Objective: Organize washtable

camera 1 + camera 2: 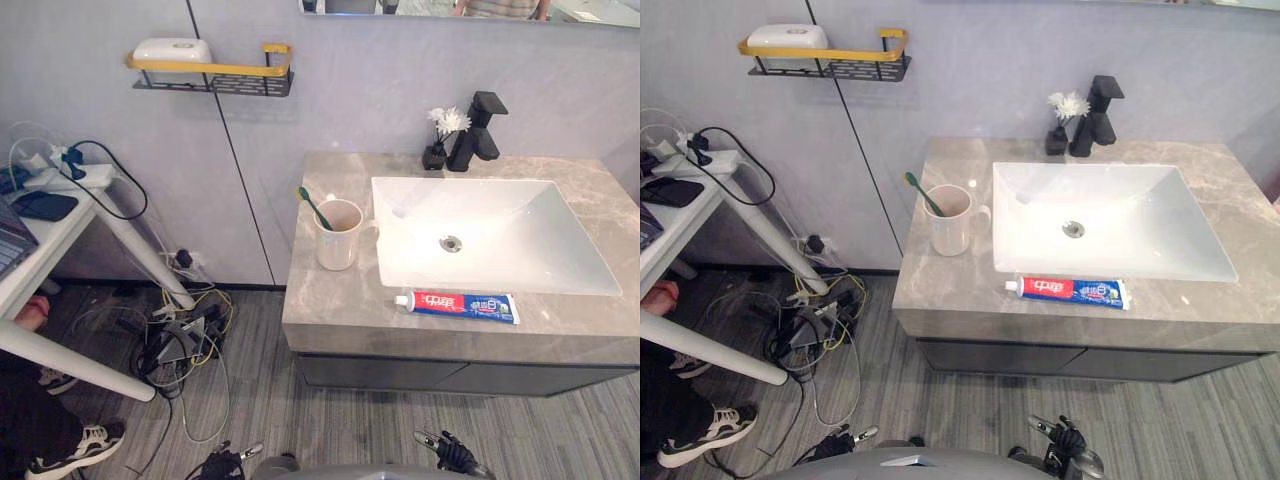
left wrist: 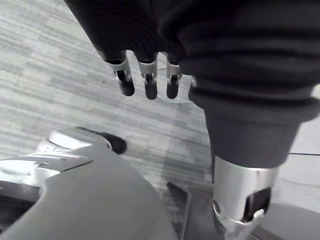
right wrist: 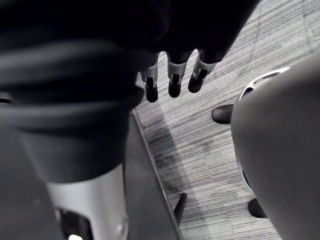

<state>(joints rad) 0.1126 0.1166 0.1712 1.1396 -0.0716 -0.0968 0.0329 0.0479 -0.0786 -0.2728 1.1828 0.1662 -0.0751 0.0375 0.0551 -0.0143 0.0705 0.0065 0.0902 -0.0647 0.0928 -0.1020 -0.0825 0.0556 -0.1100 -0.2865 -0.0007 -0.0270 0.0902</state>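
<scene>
Task apparently at its start. Left hand (image 2: 148,75) and right hand (image 3: 174,75) hung low over the floor, fingers loosely straight, empty. Toothpaste (image 1: 457,305) lay flat on the washtable (image 1: 330,300) near edge, right of the cup (image 1: 338,234) holding the toothbrush (image 1: 313,207). Next, probably: a hand raised to reach the tube.

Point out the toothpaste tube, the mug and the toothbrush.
toothpaste tube (image 1: 460,305): left eye view, middle of its body.
mug (image 1: 337,247): left eye view, outer wall below the rim.
toothbrush (image 1: 312,206): left eye view, green handle above the mug's rim.
</scene>
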